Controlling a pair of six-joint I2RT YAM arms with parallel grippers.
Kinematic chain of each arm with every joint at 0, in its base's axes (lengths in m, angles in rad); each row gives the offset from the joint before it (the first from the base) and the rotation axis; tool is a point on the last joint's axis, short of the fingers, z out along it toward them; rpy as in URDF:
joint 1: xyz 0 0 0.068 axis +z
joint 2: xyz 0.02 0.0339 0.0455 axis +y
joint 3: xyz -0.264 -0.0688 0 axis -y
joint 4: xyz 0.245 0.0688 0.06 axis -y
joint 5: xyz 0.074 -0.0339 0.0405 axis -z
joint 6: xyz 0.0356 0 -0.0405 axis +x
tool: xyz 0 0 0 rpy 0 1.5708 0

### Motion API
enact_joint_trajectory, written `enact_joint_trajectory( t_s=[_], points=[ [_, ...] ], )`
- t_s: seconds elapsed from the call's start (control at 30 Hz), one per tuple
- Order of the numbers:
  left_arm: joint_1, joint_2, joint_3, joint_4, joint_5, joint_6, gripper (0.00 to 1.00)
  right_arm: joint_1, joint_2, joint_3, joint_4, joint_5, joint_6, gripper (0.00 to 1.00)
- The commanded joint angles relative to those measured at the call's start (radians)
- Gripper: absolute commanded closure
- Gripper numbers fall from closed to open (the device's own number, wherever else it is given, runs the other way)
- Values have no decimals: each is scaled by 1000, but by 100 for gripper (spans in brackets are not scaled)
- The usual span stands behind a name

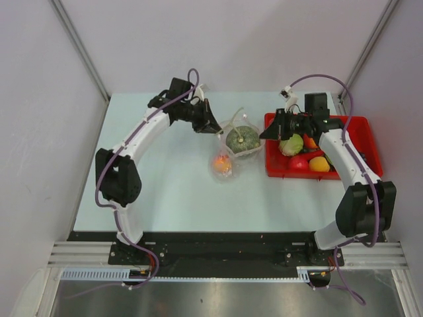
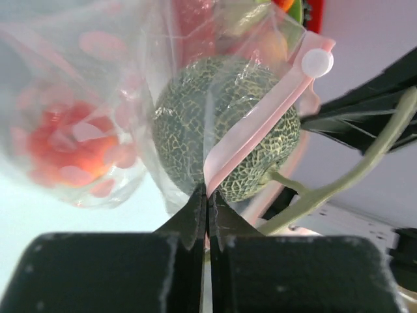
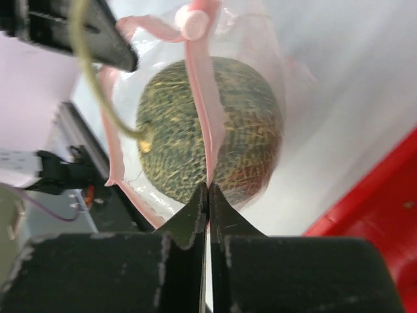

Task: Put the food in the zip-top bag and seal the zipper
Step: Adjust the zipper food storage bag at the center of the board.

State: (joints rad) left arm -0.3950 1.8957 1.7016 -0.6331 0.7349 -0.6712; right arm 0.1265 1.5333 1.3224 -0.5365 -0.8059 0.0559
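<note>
Seen from above, the zip-top bag [image 1: 232, 156] hangs over mid-table, melon [image 1: 242, 139] and orange fruit [image 1: 223, 163] inside; more food [image 1: 299, 162] waits in the red tray [image 1: 363, 135] beside it. Left wrist: the left gripper [image 2: 207, 195] is clamped on the pink zipper [image 2: 260, 125], seemingly anchoring the mouth. Right wrist: the right gripper [image 3: 208, 192] pinches the strip too, likely spreading it.

Clear crinkly bag [image 1: 230, 154] hangs over mid-table, a netted green melon [image 1: 242, 139] at its mouth and red-orange pieces [image 1: 223, 163] deeper in. Pink zipper [image 2: 260, 130] is unsealed — more food [image 1: 319, 164] lies to the right.
</note>
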Motion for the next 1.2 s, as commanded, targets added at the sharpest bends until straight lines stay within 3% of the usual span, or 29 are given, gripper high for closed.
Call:
enact_joint_trajectory(
  t_s=[0.0,0.2,0.5,0.6,0.77,0.87,1.0,1.17],
  points=[
    [-13,-113,201,-315,-225,266,100,18,-123,35,133,-176,177,100],
    [-28,-119,328,-625,-276,513,100,84,-162,35,196,-256,288,100],
    [-67,-276,342,-700,-350,762,100,136,-206,35,205,-231,352,100],
    [-65,-342,296,-666,-275,745,100,142,-213,35,317,-249,473,100],
    [-65,-353,365,-613,-188,679,100,131,-228,41,423,-251,553,100],
    [-64,-331,359,-556,-183,596,100,101,-210,60,348,-202,451,100],
    [-56,-294,204,-502,-258,516,100,133,-145,60,63,-72,202,100],
    [10,-237,139,-397,-187,399,100,160,-110,60,73,-64,140,100]
  ],
)
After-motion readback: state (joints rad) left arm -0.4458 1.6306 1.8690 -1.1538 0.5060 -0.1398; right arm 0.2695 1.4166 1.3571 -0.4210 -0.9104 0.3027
